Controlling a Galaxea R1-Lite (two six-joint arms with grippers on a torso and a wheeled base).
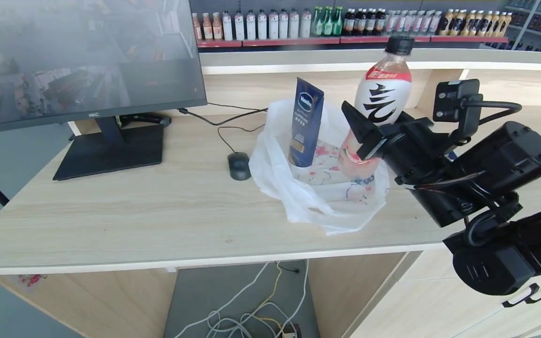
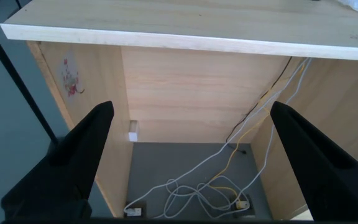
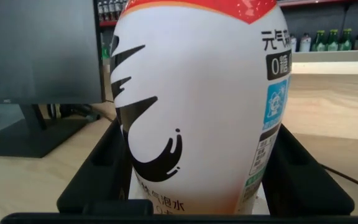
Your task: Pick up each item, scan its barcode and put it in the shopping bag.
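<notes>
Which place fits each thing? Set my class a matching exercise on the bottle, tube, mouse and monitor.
Things:
1 bottle
2 tube
3 mouse
4 monitor

Places:
A upright in the bag
B in the right hand
C on the counter, far left
D on the counter, just left of the bag

Pairs: 1-B, 2-A, 3-D, 4-C

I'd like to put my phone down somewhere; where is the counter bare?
Bare: the wide counter strip from the monitor base and mouse to the front edge, left of the shopping bag. Crowded: the bag, holding a tube, with the right gripper clamping the bottle there.
</notes>
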